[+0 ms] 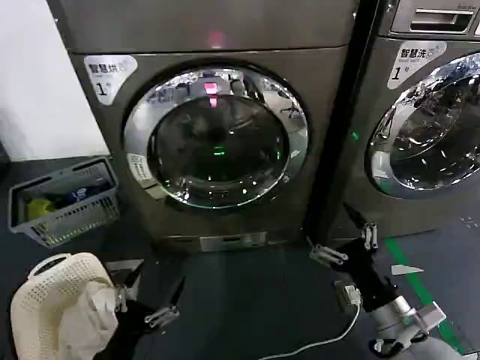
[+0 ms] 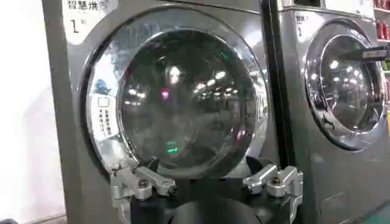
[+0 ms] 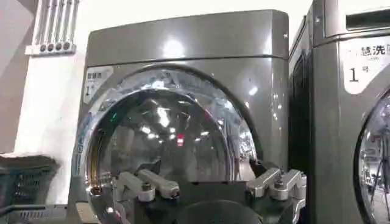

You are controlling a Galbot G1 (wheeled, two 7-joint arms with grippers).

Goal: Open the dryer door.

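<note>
Dryer door (image 1: 217, 139) shut, well above/ahead of both open grippers: left (image 1: 146, 296), right (image 1: 346, 244).

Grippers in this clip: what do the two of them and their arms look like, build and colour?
Both are two-finger grippers: black bodies with silver-grey metal finger links pinned by round bolts. The right gripper sits on a whitish-grey arm with a silver-grey wrist joint. The left gripper has the same black-and-silver fingers, and the wrist views show the same bolted links.
</note>
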